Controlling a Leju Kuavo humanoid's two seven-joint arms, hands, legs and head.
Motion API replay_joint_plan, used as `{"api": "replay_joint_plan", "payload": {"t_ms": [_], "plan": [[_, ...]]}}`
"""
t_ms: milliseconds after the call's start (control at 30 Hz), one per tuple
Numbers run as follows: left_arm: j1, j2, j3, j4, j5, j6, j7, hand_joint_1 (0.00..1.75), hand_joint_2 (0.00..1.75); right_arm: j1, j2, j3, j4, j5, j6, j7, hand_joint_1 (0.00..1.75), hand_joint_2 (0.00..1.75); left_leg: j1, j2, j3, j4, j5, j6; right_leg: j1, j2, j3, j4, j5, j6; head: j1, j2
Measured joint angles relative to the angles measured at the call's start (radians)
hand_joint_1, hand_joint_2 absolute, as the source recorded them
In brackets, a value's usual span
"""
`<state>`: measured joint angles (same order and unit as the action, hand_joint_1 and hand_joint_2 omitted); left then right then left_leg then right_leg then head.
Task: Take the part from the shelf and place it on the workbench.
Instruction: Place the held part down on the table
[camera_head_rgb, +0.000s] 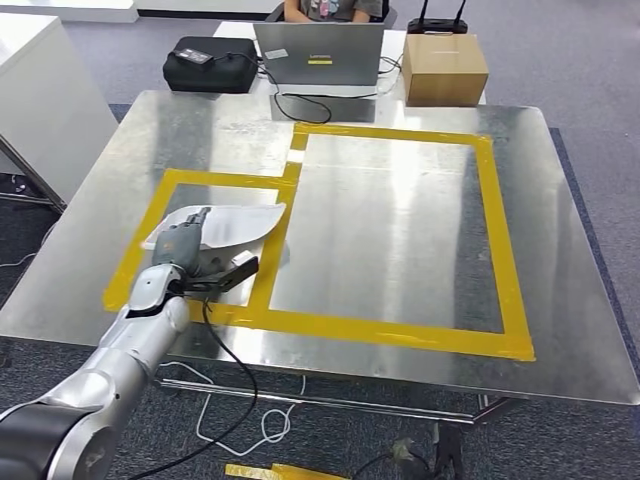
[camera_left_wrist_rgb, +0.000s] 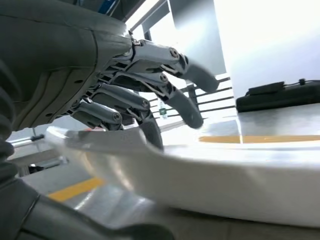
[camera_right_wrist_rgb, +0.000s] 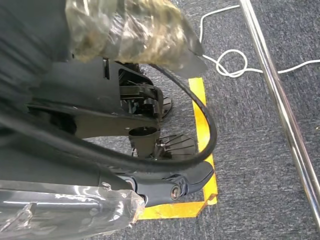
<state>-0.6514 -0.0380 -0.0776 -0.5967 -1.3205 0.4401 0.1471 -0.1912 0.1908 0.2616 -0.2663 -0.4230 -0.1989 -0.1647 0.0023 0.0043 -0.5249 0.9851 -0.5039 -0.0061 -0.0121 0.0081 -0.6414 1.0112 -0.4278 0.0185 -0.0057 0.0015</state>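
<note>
**Q.** What does the figure show, and where is the task's object?

**A.** The robot's left hand (camera_head_rgb: 180, 245) reaches over the near-left part of the brushed-metal workbench (camera_head_rgb: 573, 250). The curved white sheet-like part (camera_head_rgb: 234, 225) lies within the smaller rectangle of yellow tape (camera_head_rgb: 219, 181), its right edge reaching the strip shared with the larger rectangle. In the left wrist view the part (camera_left_wrist_rgb: 226, 175) appears to sit on the metal surface, the dark fingers (camera_left_wrist_rgb: 124, 97) arched over its upper edge and the thumb (camera_left_wrist_rgb: 113, 231) below it.

**Q.** Is the part held or let go?

**A.** The fingers curl about its near edge; whether they press on it or have loosened cannot be told from these views. The right hand's state cannot be judged from its wrist view, which looks down on carpet and floor tape.

**Q.** What could go wrong from here?

**A.** Probably the release. Should the fingers open unevenly, or the arm draw back while a fingertip is hooked over the rim, the light part could be dragged toward the bench's near edge and out of the taped rectangle. The smooth metal offers little friction, so a slight nudge may slide or spin it. The black cable (camera_head_rgb: 226, 345) trailing from the wrist might also snag the bench edge.
</note>
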Motion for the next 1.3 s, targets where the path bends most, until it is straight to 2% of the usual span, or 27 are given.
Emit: {"api": "replay_joint_plan", "payload": {"t_ms": [133, 400, 500, 633, 767, 933, 1167, 1300], "plan": [[0.024, -0.016, 0.006, -0.031, 0.043, 0.013, -0.065, 0.00, 0.00, 0.003, 0.000, -0.018, 0.000, 0.004, -0.001, -0.005, 0.00, 0.00, 0.000, 0.000, 0.000, 0.000, 0.000, 0.000, 0.000, 0.000, 0.000, 0.000, 0.000, 0.000, 0.000, 0.000], [0.156, -0.054, -0.012, -0.263, 0.146, 0.015, -0.177, 0.00, 0.00, 0.023, 0.000, -0.070, 0.000, 0.001, -0.001, -0.035, 0.00, 0.00, -0.001, 0.000, 0.000, 0.000, -0.002, 0.003, -0.001, 0.000, 0.000, 0.000, -0.001, 0.001, 0.000, 0.000], [0.242, -0.060, -0.035, -0.398, 0.231, 0.014, -0.253, 0.00, 0.00, 0.039, 0.001, -0.092, 0.000, -0.004, 0.000, -0.067, 0.00, 0.00, -0.001, 0.000, 0.000, 0.000, -0.003, 0.004, -0.001, 0.000, 0.000, 0.000, -0.002, 0.002, 0.000, 0.000], [0.410, -0.061, -0.079, -0.628, 0.370, 0.007, -0.346, 0.00, 0.00, 0.072, 0.000, -0.127, 0.000, -0.020, 0.006, -0.110, 0.00, 0.00, -0.001, 0.001, 0.000, 0.000, -0.005, 0.004, -0.001, 0.001, 0.001, 0.000, -0.004, 0.002, 0.000, 0.000], [0.525, -0.056, -0.105, -0.787, 0.422, 0.004, -0.377, 0.00, 0.00, 0.091, 0.000, -0.155, 0.000, -0.027, 0.008, -0.127, 0.00, 0.00, -0.001, 0.001, 0.001, 0.000, -0.006, 0.004, -0.001, 0.000, 0.001, 0.000, -0.005, 0.003, 0.000, 0.000], [0.569, -0.050, -0.115, -0.872, 0.431, 0.000, -0.382, 0.00, 0.00, 0.095, 0.000, -0.171, 0.000, -0.026, 0.008, -0.129, 0.00, 0.00, -0.001, 0.001, 0.000, 0.000, -0.007, 0.004, -0.001, 0.000, 0.003, -0.001, -0.005, 0.003, 0.000, 0.000], [0.582, -0.045, -0.119, -0.909, 0.435, -0.001, -0.385, 0.00, 0.00, 0.095, 0.000, -0.179, 0.000, -0.026, 0.008, -0.129, 0.00, 0.00, -0.001, 0.001, 0.003, 0.000, -0.007, 0.004, -0.001, 0.000, 0.005, -0.001, -0.005, 0.003, 0.000, 0.000], [0.612, -0.042, -0.116, -0.938, 0.536, -0.012, -0.434, 0.00, 0.00, 0.097, 0.000, -0.188, 0.000, -0.026, 0.009, -0.137, 0.00, 0.00, -0.002, 0.001, 0.003, 0.001, -0.008, 0.006, -0.002, 0.001, 0.006, -0.001, -0.005, 0.003, 0.000, 0.000]]}}
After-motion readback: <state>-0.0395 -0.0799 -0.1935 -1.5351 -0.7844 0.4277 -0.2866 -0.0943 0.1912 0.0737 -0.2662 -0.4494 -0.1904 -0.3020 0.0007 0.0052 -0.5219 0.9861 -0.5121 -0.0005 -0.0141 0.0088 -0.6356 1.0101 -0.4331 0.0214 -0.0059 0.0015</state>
